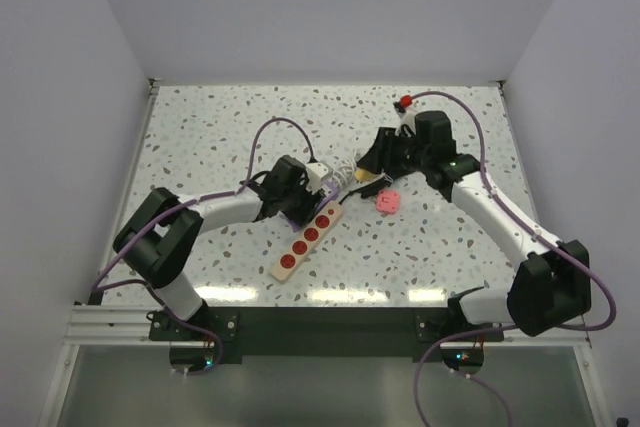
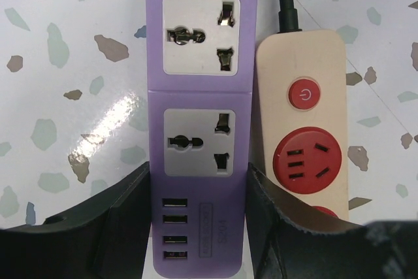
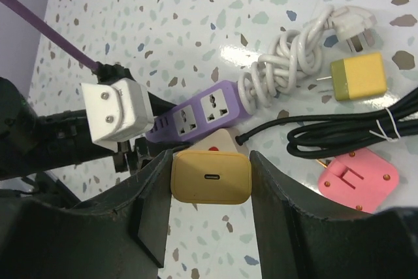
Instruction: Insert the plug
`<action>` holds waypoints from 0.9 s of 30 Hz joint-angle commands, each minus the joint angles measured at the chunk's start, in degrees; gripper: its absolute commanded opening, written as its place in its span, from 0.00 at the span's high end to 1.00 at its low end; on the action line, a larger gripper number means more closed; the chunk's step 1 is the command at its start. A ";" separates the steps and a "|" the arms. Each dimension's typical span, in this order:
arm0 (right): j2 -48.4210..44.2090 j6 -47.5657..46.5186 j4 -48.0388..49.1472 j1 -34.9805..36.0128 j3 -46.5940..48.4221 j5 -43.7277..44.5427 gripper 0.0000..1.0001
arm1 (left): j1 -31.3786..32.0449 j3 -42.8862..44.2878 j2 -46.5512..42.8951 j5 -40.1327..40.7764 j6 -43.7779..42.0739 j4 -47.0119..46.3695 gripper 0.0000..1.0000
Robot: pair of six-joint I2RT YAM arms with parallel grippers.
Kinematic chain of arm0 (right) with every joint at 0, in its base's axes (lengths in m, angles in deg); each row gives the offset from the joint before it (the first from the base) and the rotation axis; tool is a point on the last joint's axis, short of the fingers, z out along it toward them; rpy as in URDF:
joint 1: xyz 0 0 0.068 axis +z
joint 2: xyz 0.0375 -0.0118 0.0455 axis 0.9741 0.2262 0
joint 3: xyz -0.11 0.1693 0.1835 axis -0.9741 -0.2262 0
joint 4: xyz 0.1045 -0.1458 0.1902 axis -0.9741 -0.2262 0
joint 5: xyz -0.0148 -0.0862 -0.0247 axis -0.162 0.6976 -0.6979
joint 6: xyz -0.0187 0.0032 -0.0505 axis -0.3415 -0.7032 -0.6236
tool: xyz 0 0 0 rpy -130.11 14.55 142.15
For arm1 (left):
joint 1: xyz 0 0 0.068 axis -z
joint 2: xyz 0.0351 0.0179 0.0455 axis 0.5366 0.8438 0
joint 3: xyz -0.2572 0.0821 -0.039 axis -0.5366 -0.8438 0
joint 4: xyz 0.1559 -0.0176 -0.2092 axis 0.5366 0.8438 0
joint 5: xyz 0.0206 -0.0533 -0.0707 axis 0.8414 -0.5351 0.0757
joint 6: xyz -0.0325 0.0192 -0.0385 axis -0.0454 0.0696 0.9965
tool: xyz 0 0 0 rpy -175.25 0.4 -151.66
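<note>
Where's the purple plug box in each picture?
Top external: the purple power strip lies mid-table, left of centre.
Left wrist: it fills the middle, gripped by the left gripper.
Right wrist: centre, just above the yellow charger in the right gripper.
Shared landmark: the beige power strip right beside it.

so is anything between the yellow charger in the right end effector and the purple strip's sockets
Only the end of the beige power strip. Both sockets on the purple strip are bare, and the yellow charger in the right end effector hangs close to it. The white coiled cord only lies at the strip's far end.
</note>
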 commanded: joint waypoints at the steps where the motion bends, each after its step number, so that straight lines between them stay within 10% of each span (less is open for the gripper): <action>1: 2.43 -5.25 5.21 3.51 1.18 4.79 1.00 | 0.34 1.09 -4.35 0.55 2.97 1.91 0.56; 6: 5.95 -9.82 8.02 6.86 1.45 7.00 1.00 | -0.01 -0.14 -9.01 2.30 6.59 4.80 0.41; 27: 20.54 -18.96 15.76 16.61 7.07 8.76 1.00 | -8.53 -4.09 -19.56 0.12 23.29 13.95 0.34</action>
